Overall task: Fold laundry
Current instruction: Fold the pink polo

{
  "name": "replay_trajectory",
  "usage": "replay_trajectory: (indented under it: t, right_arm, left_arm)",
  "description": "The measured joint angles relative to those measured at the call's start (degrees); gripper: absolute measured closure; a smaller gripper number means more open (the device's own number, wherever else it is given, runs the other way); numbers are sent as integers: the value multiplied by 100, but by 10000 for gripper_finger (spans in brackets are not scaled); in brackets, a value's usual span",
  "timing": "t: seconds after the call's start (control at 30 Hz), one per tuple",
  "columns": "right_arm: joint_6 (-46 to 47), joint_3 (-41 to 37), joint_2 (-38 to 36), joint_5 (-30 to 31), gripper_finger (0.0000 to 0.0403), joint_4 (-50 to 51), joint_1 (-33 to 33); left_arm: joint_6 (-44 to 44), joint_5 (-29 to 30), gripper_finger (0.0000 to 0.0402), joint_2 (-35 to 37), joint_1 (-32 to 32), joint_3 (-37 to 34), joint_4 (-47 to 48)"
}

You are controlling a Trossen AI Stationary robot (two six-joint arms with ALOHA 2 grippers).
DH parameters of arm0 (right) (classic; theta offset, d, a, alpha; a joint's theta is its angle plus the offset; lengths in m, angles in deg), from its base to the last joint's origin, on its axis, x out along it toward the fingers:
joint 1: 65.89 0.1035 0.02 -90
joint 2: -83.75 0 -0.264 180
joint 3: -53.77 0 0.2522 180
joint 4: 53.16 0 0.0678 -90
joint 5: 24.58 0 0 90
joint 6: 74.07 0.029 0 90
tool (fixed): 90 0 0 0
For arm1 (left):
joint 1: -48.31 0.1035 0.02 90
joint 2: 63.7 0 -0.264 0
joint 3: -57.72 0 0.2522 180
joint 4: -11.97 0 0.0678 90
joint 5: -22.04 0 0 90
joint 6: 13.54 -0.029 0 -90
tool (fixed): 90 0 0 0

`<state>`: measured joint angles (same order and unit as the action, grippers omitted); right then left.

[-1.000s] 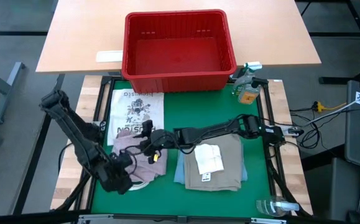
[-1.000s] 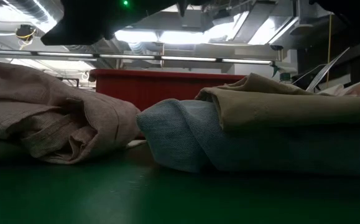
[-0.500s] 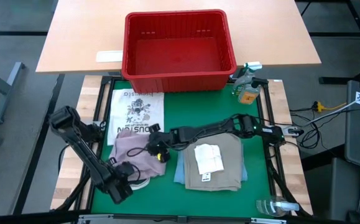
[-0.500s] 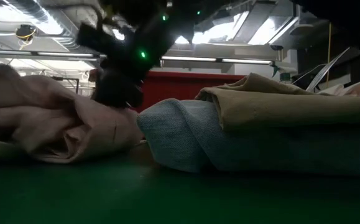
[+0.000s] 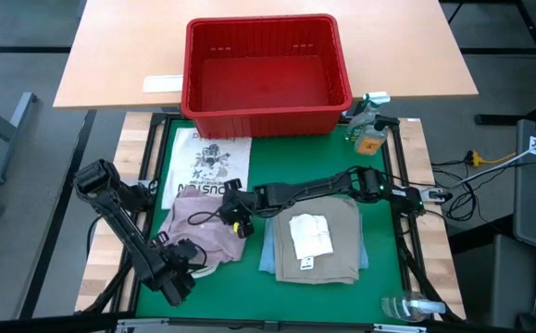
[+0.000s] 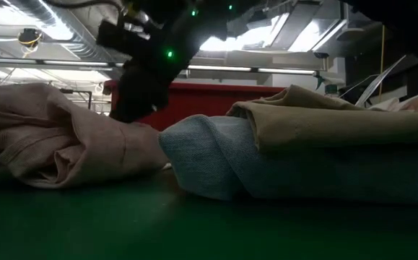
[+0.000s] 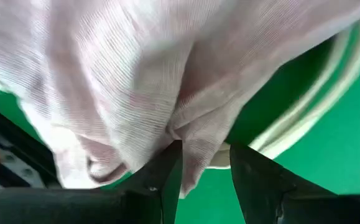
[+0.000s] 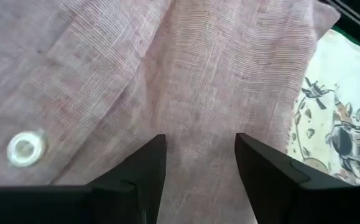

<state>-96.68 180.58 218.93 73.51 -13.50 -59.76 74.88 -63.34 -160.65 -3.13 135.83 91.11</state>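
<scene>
The pink shirt (image 5: 201, 228) lay crumpled at seven o'clock on the mat; the left gripper (image 7: 203, 163) hovered part open over its near hem; the right gripper (image 8: 199, 152) hovered parted above it, empty; pulling opposite edges taut seemed wisest.
</scene>
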Motion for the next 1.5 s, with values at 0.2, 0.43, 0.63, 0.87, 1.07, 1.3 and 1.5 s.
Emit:
replay_trajectory:
  t: [0.2,0.43,0.63,0.87,1.07,1.3,1.5]
  right_arm:
    - [11,310,-125,-22,210,316,209]
    - [15,554,-176,-128,210,377,739]
    - [-8,503,-163,-127,210,431,1141]
    - [231,233,-136,-122,210,377,1226]
    - [449,-144,-132,-279,210,372,1222]
    - [457,-530,-130,-837,210,336,1229]
    - [459,-856,-130,-799,210,304,1222]
  left_arm:
    - [-78,711,273,33,-85,884,697]
    - [241,1401,273,33,-164,1256,989]
    - [413,1435,273,33,-74,1256,1443]
    - [896,1425,273,29,14,964,1621]
    - [1139,1395,273,29,-22,610,1223]
    - [1602,1052,273,29,-22,-31,919]
    - [1258,224,273,29,-69,-347,320]
